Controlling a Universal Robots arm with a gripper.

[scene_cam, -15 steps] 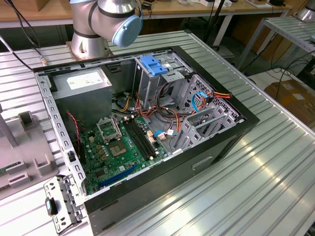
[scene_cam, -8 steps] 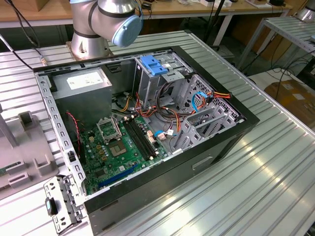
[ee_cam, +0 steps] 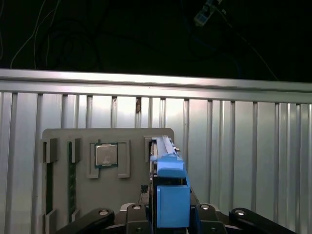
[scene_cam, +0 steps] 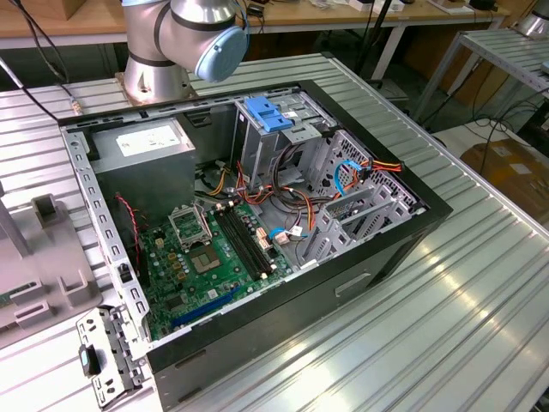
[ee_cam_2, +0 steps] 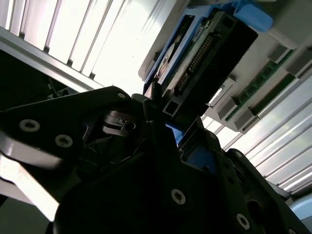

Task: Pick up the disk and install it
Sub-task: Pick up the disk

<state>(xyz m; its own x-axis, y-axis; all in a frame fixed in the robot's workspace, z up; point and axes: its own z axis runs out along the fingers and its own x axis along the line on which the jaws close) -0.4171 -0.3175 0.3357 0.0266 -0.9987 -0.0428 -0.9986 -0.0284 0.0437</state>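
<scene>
**Item:** disk (ee_cam: 168, 168). Silver-metal hard drive with blue plastic side rails.

**Location:** stands on edge in a slot of the grey parts tray (ee_cam: 129, 137). A processor (ee_cam: 105, 155) lies in a pocket just beside it. The tray rests on the slatted aluminium table (ee_cam: 243, 146), outside the open computer case (scene_cam: 386, 249) and well apart from the drive cage (scene_cam: 283, 142) with its blue handle (scene_cam: 268, 116).

**Gripper** (ee_cam: 170, 213): straddles the disk's upper end, its black body close on both sides in both wrist views. I cannot tell whether it is clamped on the drive or merely around it. The disk appears seated in its slot, not lifted.

**Handling (judged):**
- Rigid and dense for its size; it will not flex.
- The bare metal faces are probably slick (a firm, square squeeze is advisable).
- The connector edge and underside board (ee_cam_2: 197, 58) look fragile.
- The best hold seems to be across the two broad faces near the railed end, clear of the connector.
- The fit in the slot looks snug, so a tilted pull would likely bind.
</scene>
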